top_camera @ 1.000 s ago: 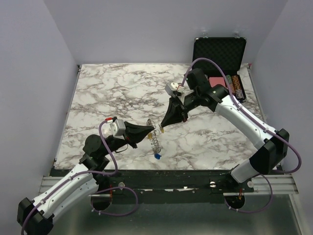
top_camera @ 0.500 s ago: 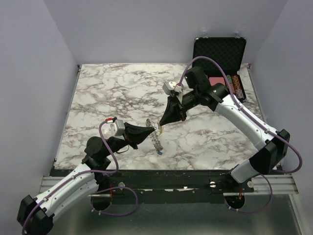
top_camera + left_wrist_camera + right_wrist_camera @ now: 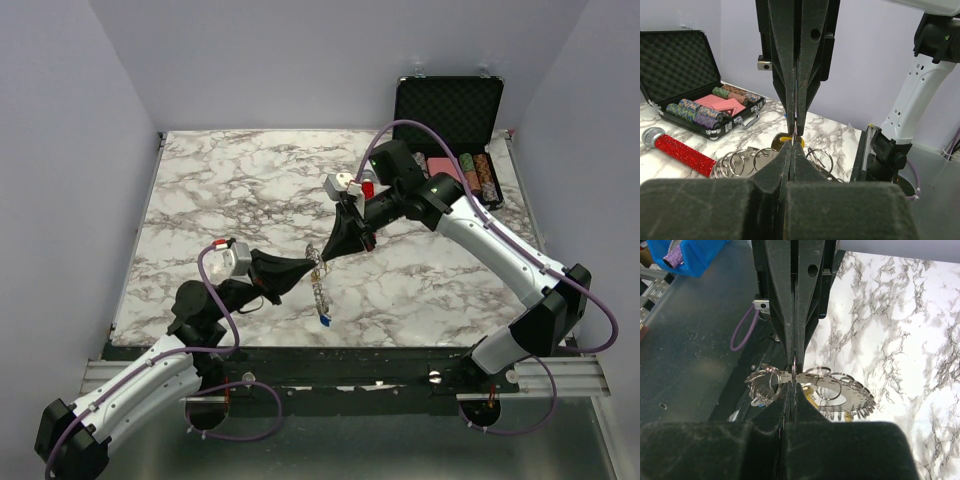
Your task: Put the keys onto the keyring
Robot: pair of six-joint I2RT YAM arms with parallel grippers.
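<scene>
Black fingertips of both arms meet tip to tip over the near centre of the marble-patterned tabletop (image 3: 220, 190).

Left arm: it reaches forward and to the right from its base, with the forearm low. The left gripper (image 3: 311, 263) points at the opposing arm. Its fingers are pressed together and clamped on the keyring (image 3: 319, 287). The keyring hangs down from the tips, with a blue-headed key (image 3: 325, 320) at its lowest end. You cannot tell whether that key touches the table.

Right arm: it arches in from the right edge with the elbow raised and the wrist bent down and to the left. The right gripper (image 3: 323, 254) meets the left tips. Its fingers are also together. The left wrist view shows a yellow key head (image 3: 789, 138) at the meeting point, but you cannot tell whether it is pinched.

Beyond the grippers lie a red cylinder (image 3: 682, 149) and an open black case (image 3: 675, 57) holding poker chips (image 3: 690, 107).
</scene>
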